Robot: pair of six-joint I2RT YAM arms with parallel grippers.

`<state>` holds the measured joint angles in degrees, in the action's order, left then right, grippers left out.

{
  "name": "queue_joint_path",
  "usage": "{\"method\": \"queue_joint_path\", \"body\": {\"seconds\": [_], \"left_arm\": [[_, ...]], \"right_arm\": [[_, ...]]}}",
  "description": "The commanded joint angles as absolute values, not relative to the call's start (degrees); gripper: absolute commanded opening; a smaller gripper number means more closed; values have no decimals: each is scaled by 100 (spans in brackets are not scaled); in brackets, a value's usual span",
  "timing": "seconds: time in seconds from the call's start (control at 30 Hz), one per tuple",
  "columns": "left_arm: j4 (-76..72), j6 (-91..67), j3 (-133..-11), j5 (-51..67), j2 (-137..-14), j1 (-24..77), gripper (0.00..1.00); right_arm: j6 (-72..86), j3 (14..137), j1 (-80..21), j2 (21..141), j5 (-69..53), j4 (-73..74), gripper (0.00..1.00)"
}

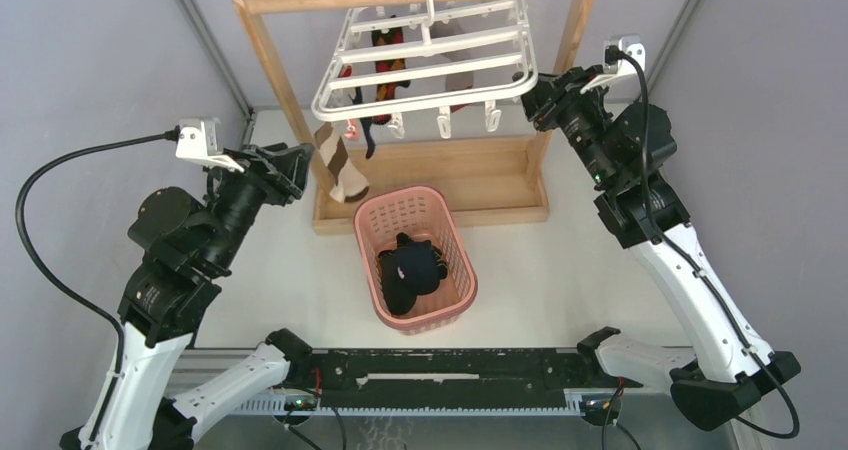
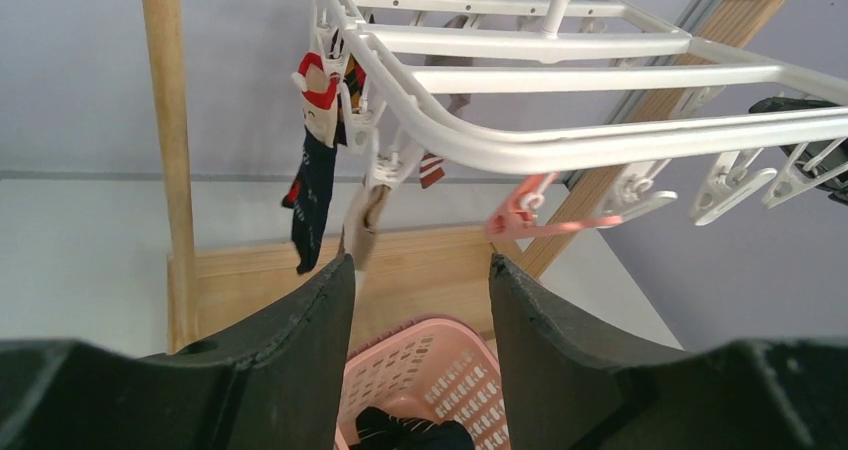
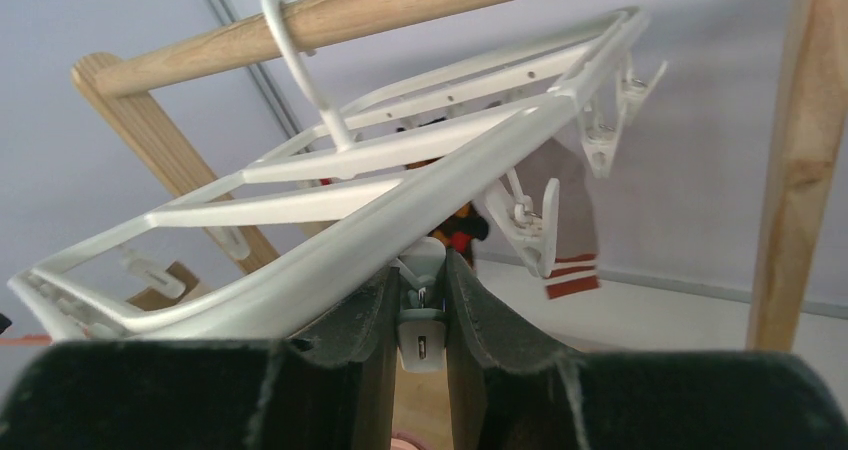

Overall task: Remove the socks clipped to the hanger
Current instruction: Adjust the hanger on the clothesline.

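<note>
The white hanger (image 1: 430,58) hangs by its hook from the wooden rack's top bar. A brown-and-cream sock (image 1: 341,166) dangles from a clip at its front left corner. A dark sock (image 2: 316,180) and a red-yellow argyle sock (image 1: 388,65) hang further in. My left gripper (image 2: 420,270) is open at the brown-and-cream sock (image 2: 365,225), its left fingertip close beside it, holding nothing. My right gripper (image 3: 421,275) is shut on a white clip (image 3: 422,325) at the hanger's right edge (image 3: 330,260). A grey sock with a red-white cuff (image 3: 566,235) hangs behind it.
The wooden rack (image 1: 440,185) stands at the back with uprights on both sides. A pink basket (image 1: 372,220) sits in front of its base, with black socks (image 1: 410,270) inside. A pink clip (image 2: 530,215) and several empty white clips (image 1: 444,120) hang from the front rail.
</note>
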<state>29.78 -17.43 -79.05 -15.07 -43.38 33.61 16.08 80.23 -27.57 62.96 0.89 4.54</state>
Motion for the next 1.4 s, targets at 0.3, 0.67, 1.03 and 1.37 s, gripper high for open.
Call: {"method": "queue_joint_path", "body": {"seconds": [0.3, 0.67, 1.03, 1.37], "left_arm": [[2994, -1635, -7954, -1676, -4271, 3383, 66], [3076, -1650, -7964, -1750, -4298, 3384, 100], [3121, -1661, -7961, -1788, -4254, 3384, 100], [3184, -1630, -7954, -1861, -4193, 3384, 100]], "right_arm": [[2018, 7859, -1954, 6513, -522, 449, 27], [2229, 7695, -1506, 6781, -886, 323, 27], [2432, 7665, -1182, 7132, -1177, 179, 27], [2741, 7670, -747, 7328, -1465, -204, 28]]}}
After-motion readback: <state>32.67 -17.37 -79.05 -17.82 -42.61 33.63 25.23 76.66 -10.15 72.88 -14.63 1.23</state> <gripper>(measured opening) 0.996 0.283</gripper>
